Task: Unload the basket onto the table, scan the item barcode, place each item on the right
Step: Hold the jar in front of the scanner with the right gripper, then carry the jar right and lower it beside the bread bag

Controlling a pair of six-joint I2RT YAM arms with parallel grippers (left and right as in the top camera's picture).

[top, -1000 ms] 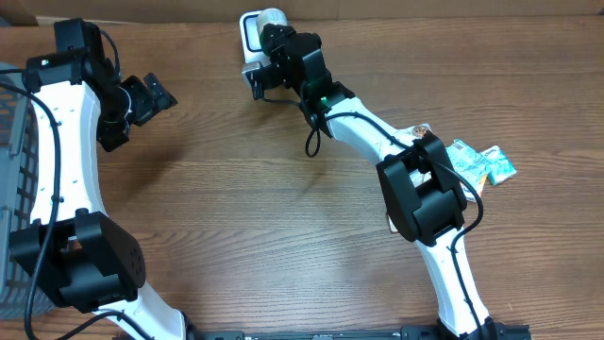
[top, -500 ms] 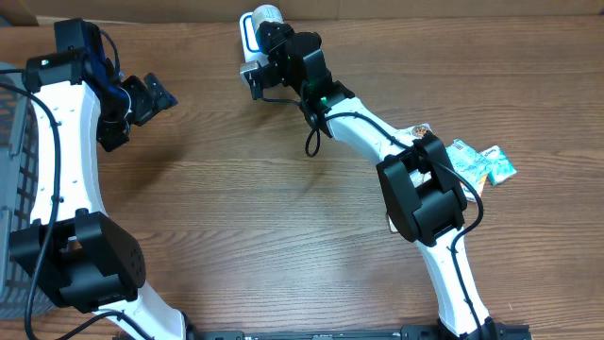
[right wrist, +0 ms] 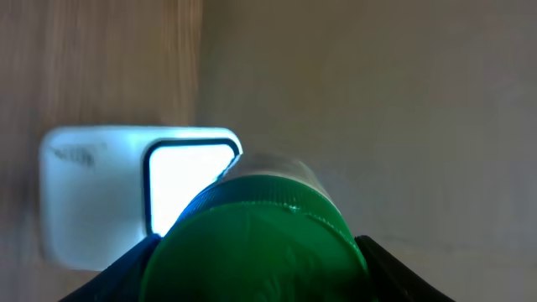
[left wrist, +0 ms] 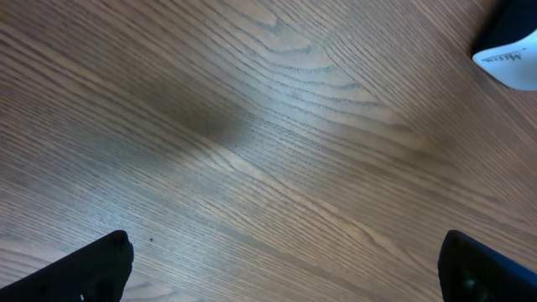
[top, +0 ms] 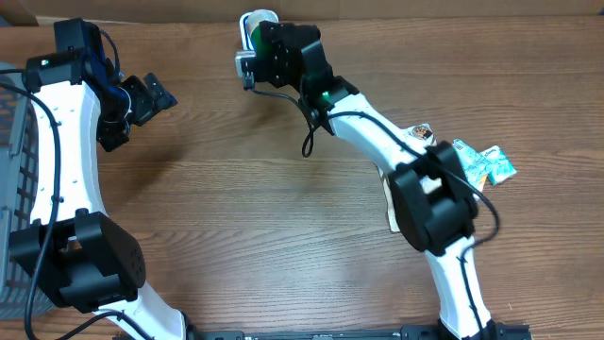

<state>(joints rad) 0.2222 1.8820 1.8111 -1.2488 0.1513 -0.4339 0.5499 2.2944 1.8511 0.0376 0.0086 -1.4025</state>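
Overhead: the right gripper (top: 262, 45) holds the bottle (top: 248, 35) at the table's (top: 283, 217) far edge; the left gripper (top: 154, 96) stands agape. Left wrist: fingers (left wrist: 88, 268) wide apart above wood. Right wrist: fingers (right wrist: 126, 270) clamp the bottle; its green cap (right wrist: 256, 243) faces the camera, long axis running away towards the scanner (right wrist: 92, 197).

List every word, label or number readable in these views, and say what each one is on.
No text can be quoted with confidence.
White scanner: grey lettering on its casing, seen in both wrist views, too blurred to read.
Green-capped bottle: no lettering visible on the cap.
Teal packet: print too small to read.
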